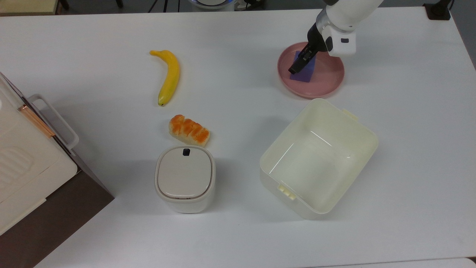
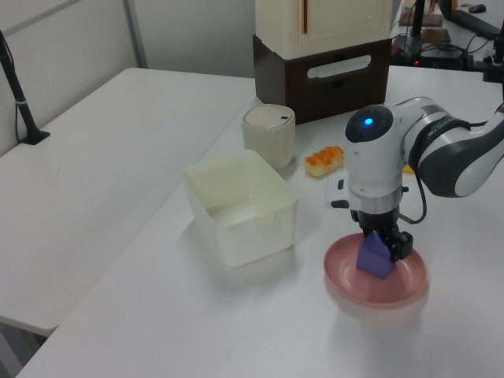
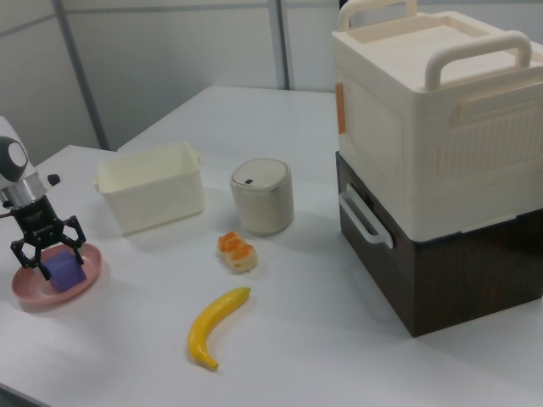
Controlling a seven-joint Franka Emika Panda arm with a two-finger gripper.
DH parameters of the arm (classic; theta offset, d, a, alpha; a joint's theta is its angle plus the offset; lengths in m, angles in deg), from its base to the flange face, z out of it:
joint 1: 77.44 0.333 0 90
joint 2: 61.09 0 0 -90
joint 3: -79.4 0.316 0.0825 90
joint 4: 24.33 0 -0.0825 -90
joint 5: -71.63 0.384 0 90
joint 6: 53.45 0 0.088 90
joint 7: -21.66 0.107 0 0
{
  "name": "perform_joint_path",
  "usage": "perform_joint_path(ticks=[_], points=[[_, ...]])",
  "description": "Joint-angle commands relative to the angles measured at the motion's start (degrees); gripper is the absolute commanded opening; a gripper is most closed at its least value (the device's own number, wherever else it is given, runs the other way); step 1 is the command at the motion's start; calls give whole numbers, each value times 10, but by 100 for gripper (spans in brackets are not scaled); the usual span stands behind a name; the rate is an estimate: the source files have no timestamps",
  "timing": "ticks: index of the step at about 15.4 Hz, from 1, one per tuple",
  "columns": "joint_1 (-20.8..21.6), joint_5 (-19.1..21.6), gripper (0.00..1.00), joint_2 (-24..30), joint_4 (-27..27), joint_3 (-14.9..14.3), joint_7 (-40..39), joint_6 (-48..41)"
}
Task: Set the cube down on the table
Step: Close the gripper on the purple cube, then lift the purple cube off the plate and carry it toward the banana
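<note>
Two spread fingers of the hand (image 3: pixel 48 246) straddle the cube (image 3: pixel 64 270) on its plate (image 3: pixel 34 292), ungripped

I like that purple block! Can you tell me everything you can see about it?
The cube is a small matte blue-purple block with slightly rounded edges. It sits on the pink plate, which lies on the white table. The gripper has its fingers open, one on each side of the block. Whether they touch it cannot be told.
</note>
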Motion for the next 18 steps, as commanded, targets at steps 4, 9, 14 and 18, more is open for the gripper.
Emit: perform_joint_path(ticks=[4,9,14,18], points=[[2,-7,50,11,12,0,-12,-1],[-7,0,50,21,51,0,-12,-53],[-50,1,51,29,52,-4,-11,-54],[-121,1,53,22,53,-5,-13,-44]])
